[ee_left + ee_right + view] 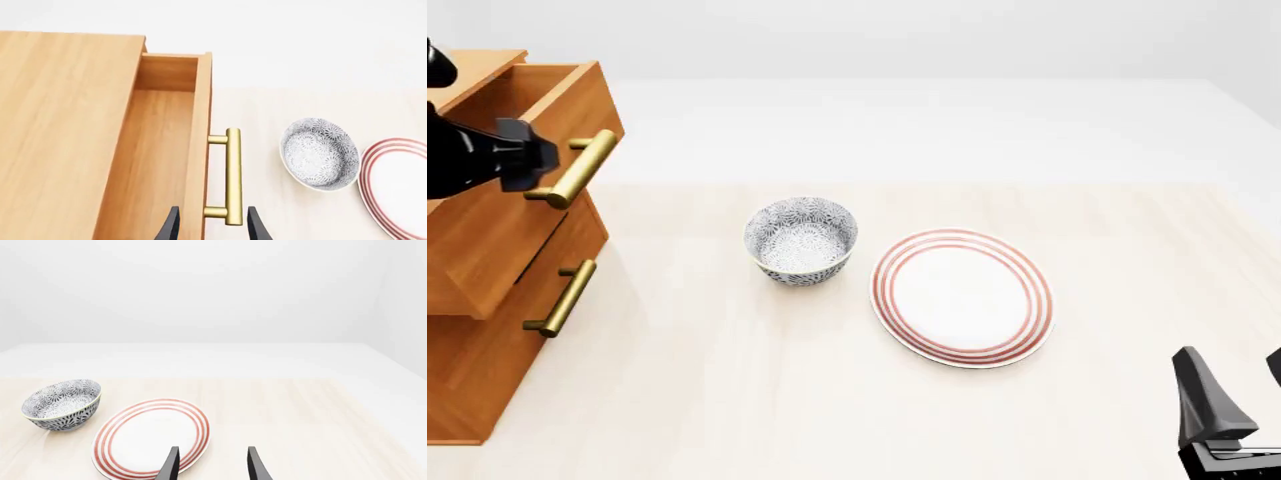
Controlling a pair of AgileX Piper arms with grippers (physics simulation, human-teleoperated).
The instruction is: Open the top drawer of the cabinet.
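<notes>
The cabinet (467, 400) stands at the table's left edge; its flat top shows in the left wrist view (60, 125). The top drawer (521, 230) is pulled out past the one lower drawer, and its inside is bare (160, 140). Its brass handle (574, 168) runs along the drawer front (232, 175). My left gripper (531, 158) is open, with its fingers on either side of the handle's near end and the drawer front (212, 227). My right gripper (1238, 385) is open and empty at the front right (212, 465).
A grey-patterned bowl (801, 238) sits mid-table to the right of the cabinet, also in both wrist views (319, 154) (62, 404). A white plate with red rings (964, 296) lies beside it (397, 180) (152, 437). The second drawer's handle (561, 297) sits below.
</notes>
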